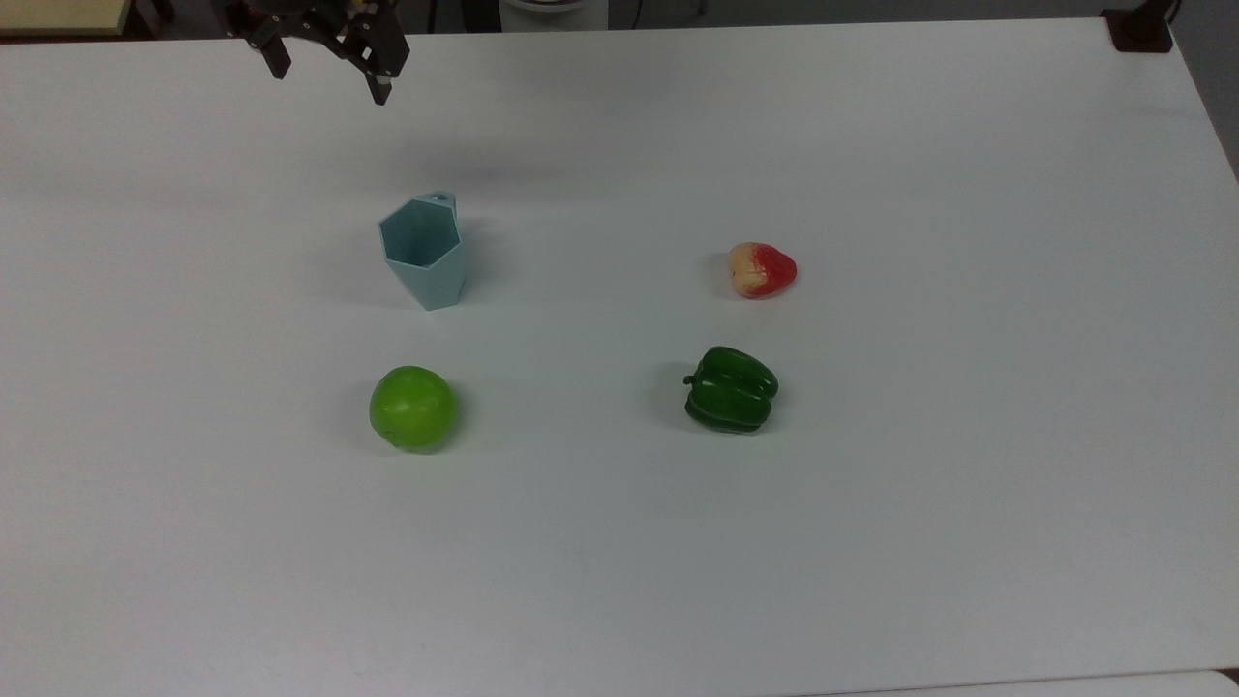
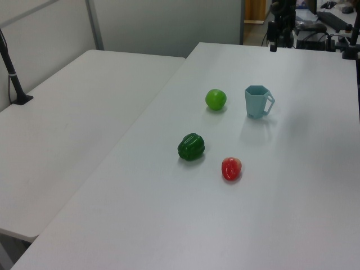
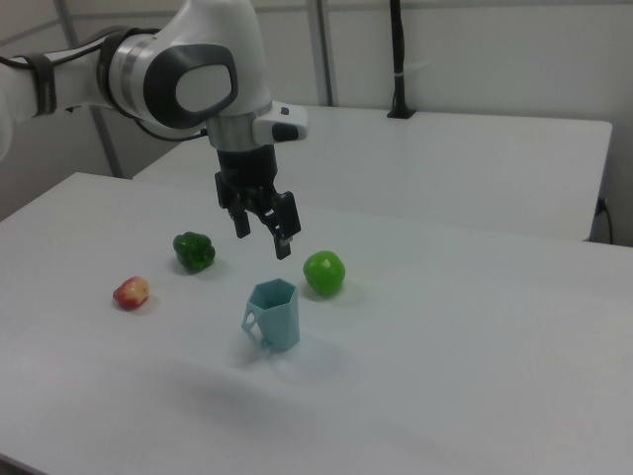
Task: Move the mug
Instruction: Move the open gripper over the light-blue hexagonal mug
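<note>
Near the tabletop's (image 1: 871,581) far edge in the top view we hang our end effector (image 1: 331,70) open and empty — the mug (image 1: 424,254) stands upright below it, toward the middle.

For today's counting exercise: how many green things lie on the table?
2. The apple sits below the mug in the top view; the pepper lies to the top view's right of the apple, below the red fruit.
</note>
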Controlling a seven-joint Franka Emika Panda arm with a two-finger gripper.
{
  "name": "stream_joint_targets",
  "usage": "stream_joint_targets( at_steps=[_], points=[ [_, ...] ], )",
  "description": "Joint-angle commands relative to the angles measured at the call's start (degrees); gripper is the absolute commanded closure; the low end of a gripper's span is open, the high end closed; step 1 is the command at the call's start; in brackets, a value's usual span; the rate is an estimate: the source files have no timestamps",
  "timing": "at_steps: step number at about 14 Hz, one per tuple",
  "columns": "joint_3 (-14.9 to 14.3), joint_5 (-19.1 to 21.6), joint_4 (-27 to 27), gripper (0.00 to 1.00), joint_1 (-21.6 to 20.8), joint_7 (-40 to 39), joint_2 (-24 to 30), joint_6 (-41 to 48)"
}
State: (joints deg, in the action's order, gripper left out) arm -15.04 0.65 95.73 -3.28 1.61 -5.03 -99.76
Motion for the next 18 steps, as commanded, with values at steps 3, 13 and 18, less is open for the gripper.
stream_joint_targets(
  at_steps=[3,13,18],
  points=[
    [-0.07,0.14,-1.42,0.00,1.52,-3.19,0.72,1.50],
    [0.63,0.41,-4.15,0.00,-0.32,-3.80,-0.42,1.50],
    [0.72,2.51,-4.24,0.00,-1.98,-10.11,-3.67,0.97]
  ],
)
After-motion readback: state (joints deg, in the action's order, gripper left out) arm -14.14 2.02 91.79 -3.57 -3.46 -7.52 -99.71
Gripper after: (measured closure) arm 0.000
